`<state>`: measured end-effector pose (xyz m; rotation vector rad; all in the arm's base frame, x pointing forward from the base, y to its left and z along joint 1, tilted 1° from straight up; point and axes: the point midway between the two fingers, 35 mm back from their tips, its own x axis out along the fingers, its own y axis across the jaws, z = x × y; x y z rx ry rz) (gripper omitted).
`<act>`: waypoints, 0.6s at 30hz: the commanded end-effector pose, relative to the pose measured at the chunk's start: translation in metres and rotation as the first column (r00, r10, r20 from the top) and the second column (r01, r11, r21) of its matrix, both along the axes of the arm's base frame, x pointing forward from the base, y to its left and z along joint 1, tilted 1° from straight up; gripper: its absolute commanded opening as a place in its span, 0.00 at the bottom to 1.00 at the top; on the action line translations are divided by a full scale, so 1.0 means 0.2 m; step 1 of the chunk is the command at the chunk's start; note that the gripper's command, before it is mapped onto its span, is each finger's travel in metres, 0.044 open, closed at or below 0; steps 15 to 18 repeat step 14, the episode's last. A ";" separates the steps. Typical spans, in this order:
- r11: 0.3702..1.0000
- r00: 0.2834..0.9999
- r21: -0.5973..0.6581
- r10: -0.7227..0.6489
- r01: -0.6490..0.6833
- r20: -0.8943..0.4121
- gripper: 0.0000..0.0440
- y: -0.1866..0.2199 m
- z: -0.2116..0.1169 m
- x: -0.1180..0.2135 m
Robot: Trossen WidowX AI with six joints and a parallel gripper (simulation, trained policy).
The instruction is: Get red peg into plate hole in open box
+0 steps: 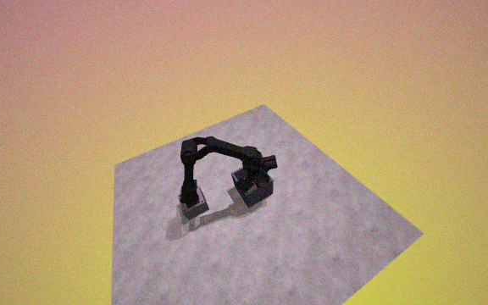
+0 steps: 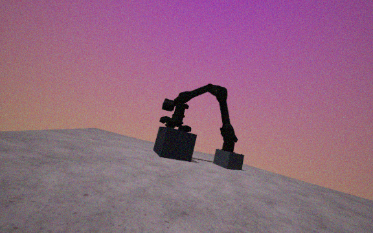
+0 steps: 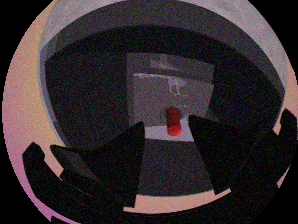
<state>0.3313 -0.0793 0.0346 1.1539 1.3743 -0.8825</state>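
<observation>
The open dark box [image 1: 261,196] [image 2: 176,146] [image 3: 82,85] stands on the grey surface. My gripper [image 3: 166,122] reaches down into it from above, its fingertips hidden by the wall in the exterior view. The fingers are open, with a gap on both sides of the red peg [image 3: 173,122]. The peg stands roughly upright on the light plate [image 3: 150,97] at the box bottom, its lower end at the dark ring of the hole. How deep it sits is hard to tell. No red shows in the top view.
The box walls surround the fingers on all sides. The arm's base block [image 1: 196,210] [image 2: 228,159] stands a short way from the box. The grey surface [image 1: 303,237] [image 2: 76,191] ends in straight edges.
</observation>
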 end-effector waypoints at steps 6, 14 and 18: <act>0.998 1.000 0.054 -0.015 0.014 0.012 0.56 -0.04 0.06 0.02; 0.997 0.999 0.077 -0.035 0.033 0.021 0.63 -0.07 0.11 0.03; 0.997 0.999 0.077 -0.035 0.033 0.021 0.63 -0.07 0.11 0.03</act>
